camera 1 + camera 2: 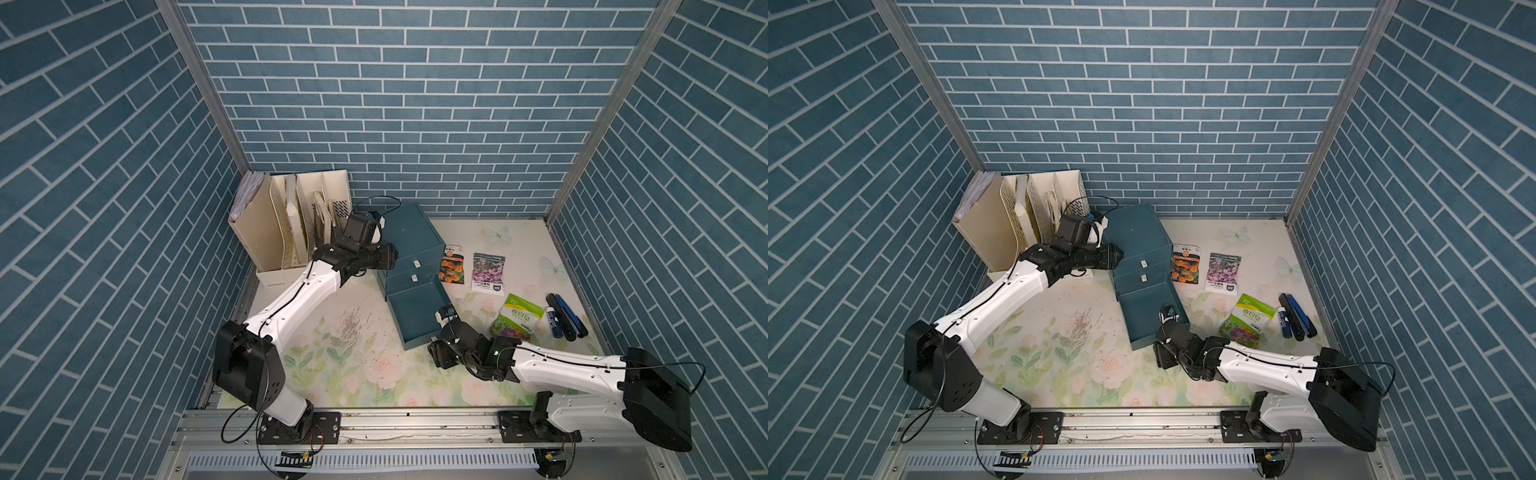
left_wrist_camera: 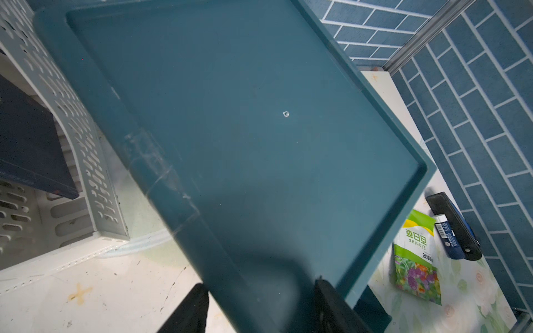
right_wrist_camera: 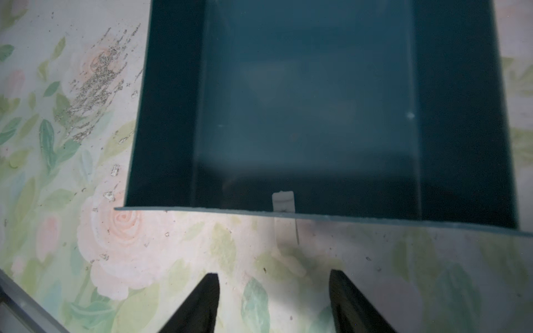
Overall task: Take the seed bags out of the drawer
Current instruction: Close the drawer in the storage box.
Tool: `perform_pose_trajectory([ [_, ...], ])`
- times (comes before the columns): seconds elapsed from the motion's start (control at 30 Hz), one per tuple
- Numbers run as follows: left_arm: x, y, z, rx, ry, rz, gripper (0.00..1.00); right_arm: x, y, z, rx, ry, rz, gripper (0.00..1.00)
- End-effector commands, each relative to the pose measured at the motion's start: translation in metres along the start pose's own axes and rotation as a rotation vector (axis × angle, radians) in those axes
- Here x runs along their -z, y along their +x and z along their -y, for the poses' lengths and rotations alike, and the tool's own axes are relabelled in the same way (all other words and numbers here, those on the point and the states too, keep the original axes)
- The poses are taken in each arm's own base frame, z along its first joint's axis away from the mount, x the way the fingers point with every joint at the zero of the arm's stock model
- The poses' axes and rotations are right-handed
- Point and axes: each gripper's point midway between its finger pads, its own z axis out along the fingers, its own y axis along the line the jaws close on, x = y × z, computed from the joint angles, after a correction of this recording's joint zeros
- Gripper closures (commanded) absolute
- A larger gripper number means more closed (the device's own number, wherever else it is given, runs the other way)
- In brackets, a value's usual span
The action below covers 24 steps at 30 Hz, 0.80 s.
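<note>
**A:** Where do we find the three packets?

**B:** They all lie flat on the table [image 1: 332, 353], outside the drawer [image 1: 415, 320]. Taking the back wall as twelve, the orange bag [image 1: 452, 266] is at the drawer's one o'clock, just beside the cabinet [image 1: 411, 232]. The purple bag [image 1: 487, 272] is at two, near the orange one but apart from it. The green bag [image 1: 517, 322] is at three, with the pens [image 1: 565, 318] just past it.

**A:** And the drawer itself?

**B:** It is the lowest one, pulled out toward six. In the right wrist view we see its bare teal floor.

**A:** The right gripper [image 3: 273, 272]?

**B:** It hangs over the table at the drawer's five o'clock, its fingers spread wide with nothing between them.

**A:** And the left gripper [image 2: 259, 282]?

**B:** It is at the cabinet's eight o'clock, near the file rack [image 1: 286, 224]. Its fingers sit on either side of the cabinet's rim. They are part open, not clamped on it, and the tips are blurred in our view.
</note>
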Motion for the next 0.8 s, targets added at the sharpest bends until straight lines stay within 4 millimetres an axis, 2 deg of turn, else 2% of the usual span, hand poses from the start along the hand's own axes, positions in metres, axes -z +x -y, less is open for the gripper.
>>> perform_pose_trajectory([
  [0.0,-0.02,0.086,-0.022,-0.035,-0.07,-0.31,0.39,-0.006,-0.011,0.001,-0.025,0.023,0.075,0.36],
  [0.77,-0.017,0.087,-0.022,-0.04,-0.07,-0.315,0.38,-0.014,-0.048,-0.004,0.023,0.051,0.246,0.39],
])
